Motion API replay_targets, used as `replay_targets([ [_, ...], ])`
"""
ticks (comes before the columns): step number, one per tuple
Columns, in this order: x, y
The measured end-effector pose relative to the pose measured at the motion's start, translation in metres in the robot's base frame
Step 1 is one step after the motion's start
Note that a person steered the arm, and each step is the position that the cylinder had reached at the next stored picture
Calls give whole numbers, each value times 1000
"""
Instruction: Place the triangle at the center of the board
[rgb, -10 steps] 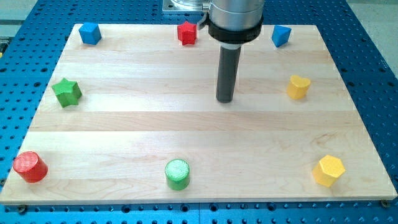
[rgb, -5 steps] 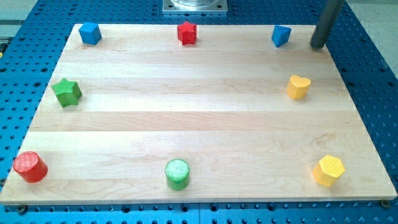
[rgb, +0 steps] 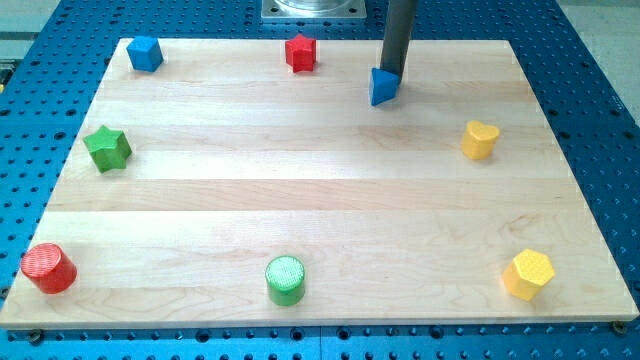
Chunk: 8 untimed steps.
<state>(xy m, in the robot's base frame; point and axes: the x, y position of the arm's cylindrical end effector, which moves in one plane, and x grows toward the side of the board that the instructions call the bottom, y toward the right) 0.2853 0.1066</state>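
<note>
The blue triangle (rgb: 382, 87) lies on the wooden board (rgb: 320, 200), a little right of middle and near the view's top. My tip (rgb: 392, 75) stands just above and to the right of the triangle, touching its upper edge. The rod rises out of the view's top.
A blue block (rgb: 145, 52) sits at the top left and a red block (rgb: 300, 52) at top centre. A green star (rgb: 108, 148) is at the left, a red cylinder (rgb: 48, 268) at bottom left, a green cylinder (rgb: 285, 280) at bottom centre. A yellow heart (rgb: 481, 139) is at the right, a yellow hexagon (rgb: 528, 274) at bottom right.
My tip went from the board's middle to just inside the top right corner, then came back left. The blue triangle has slid left and down from the top right corner.
</note>
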Motion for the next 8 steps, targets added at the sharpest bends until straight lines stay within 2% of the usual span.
replay_targets([
  [2, 20, -5],
  [3, 57, -30],
  [4, 59, -62],
  [5, 89, -70],
  [6, 90, -112],
  [7, 61, -146],
  [8, 62, -161],
])
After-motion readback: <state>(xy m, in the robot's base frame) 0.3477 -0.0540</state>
